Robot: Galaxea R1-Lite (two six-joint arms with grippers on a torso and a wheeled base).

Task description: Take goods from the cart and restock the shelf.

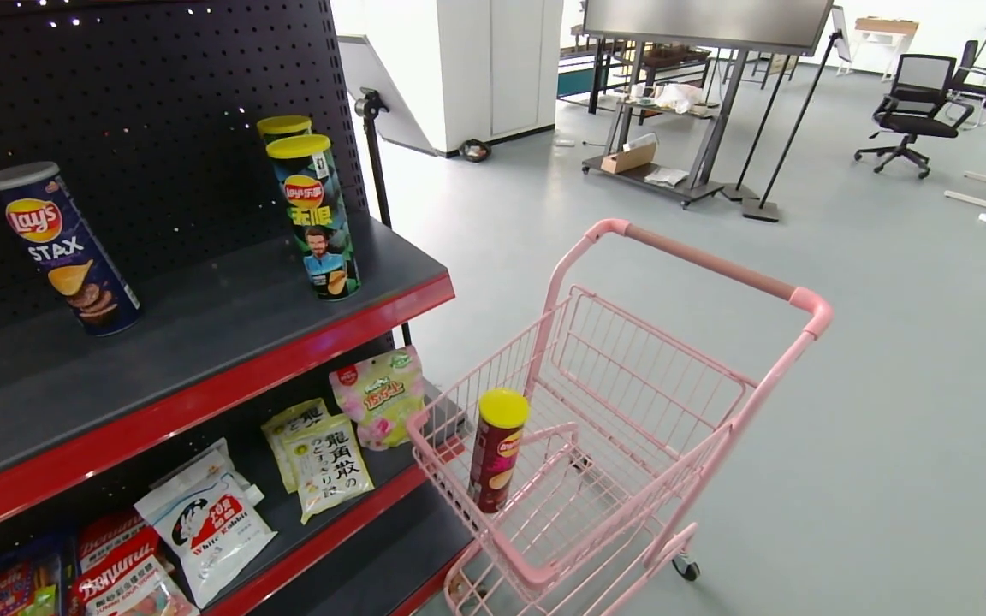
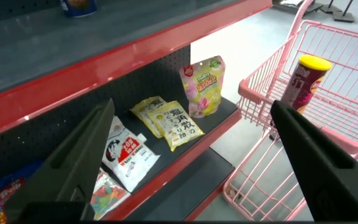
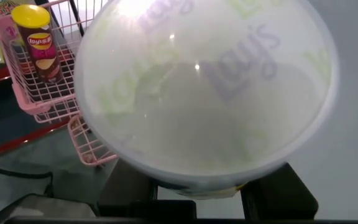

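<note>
- Since the right pincer (image 3: 202,198) is closed around a can (image 3: 204,87) with a clear lid, gripping the body under the lid, I judge this can is meant for the shelf (image 1: 228,334).
- The left pincer (image 2: 192,109) is wide open and holds nothing. It hangs before the lower shelf, near the cart (image 1: 715,265), probably free for the next pick.
- The cart stands just beside the shelf end, so the goods are easy to reach. Inside it, one red can (image 1: 497,462) with a yellow lid stands upright at the end nearest the shelf.
- The upper shelf carries a blue can (image 1: 61,248) and two green cans (image 1: 317,222), all upright, with bare space between them where a can could go.
- The lower shelf holds snack bags (image 1: 322,462), leaning toward the back.
</note>
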